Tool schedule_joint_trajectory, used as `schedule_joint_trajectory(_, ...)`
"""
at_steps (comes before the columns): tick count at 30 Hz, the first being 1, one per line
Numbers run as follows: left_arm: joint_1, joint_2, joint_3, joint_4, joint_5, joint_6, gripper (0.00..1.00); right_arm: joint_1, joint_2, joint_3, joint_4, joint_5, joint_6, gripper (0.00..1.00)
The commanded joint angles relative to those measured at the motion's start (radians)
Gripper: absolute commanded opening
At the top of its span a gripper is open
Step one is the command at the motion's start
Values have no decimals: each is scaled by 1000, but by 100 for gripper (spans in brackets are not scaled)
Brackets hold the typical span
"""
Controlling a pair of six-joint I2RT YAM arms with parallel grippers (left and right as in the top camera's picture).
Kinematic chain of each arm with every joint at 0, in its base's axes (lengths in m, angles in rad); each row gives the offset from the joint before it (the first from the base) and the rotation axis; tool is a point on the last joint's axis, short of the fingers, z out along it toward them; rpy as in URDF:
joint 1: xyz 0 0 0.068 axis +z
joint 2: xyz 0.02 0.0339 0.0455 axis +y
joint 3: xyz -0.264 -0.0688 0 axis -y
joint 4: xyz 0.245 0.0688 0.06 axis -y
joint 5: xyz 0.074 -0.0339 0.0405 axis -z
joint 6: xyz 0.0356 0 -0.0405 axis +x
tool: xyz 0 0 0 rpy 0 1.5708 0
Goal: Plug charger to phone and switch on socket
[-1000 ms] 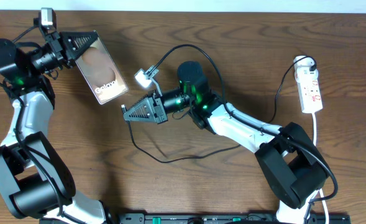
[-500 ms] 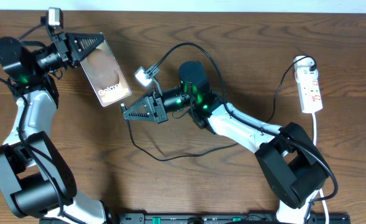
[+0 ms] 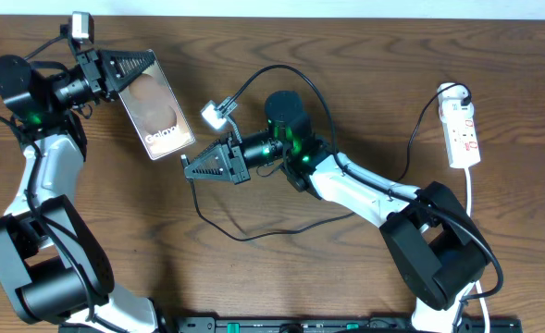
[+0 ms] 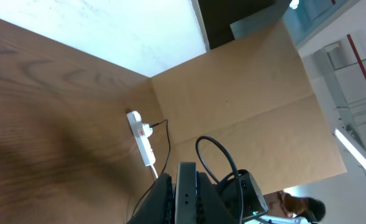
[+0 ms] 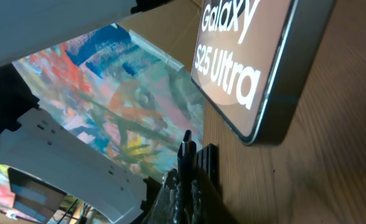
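The left gripper (image 3: 138,63) is clamped on the upper end of the phone (image 3: 156,111), a flat, glossy brownish slab with white lettering. It holds the phone tilted over the brown wooden table (image 3: 374,55), with the lettered end turned toward the other arm. This likely offers the port edge to the plug. The phone's lower corner hangs clear of the table.

The right gripper (image 3: 191,169) is closed on the plug of the charger (image 5: 186,144), a thin black cable with a small slim tip. The tip sticks out past the fingers and points toward the phone's rounded metallic edge. It is near that edge but apart from it, so nothing is plugged in yet. Pinching close to the tip probably keeps the limp cable from steering the plug. The rest of the cable trails in a loose loop across the wood grain.

The power strip (image 3: 464,137), a white elongated plastic bar with red switch marks, lies well apart at the far right of the table. Its thicker white cord (image 3: 473,199) runs off toward the near edge. Its switch looks untouched.
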Motion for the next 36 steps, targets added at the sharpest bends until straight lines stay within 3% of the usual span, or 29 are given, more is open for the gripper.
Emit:
schedule_joint_trajectory(1, -10, -24, 23, 7, 5, 0, 7, -3, 3, 6, 2, 19, -37, 1)
schedule_joint_trajectory(8, 10, -24, 23, 7, -5, 19, 7, -19, 3, 6, -79, 30, -52, 1)
schedule_joint_trajectory(20, 140, -24, 23, 6, -90, -20, 7, -89, 3, 6, -438, 179, -159, 1)
schedule_joint_trajectory(28, 140, -24, 23, 6, -90, -15, 8, -150, 2, 89, -1088, 657, -361, 1)
schedule_joint_trajectory(32, 140, -24, 23, 6, -89, -11, 7, -162, 1, 177, -1307, 917, -360, 1)
schedule_joint_trajectory(36, 140, -24, 23, 6, -89, -4, 8, -160, 1, 257, -1494, 1238, -269, 1)
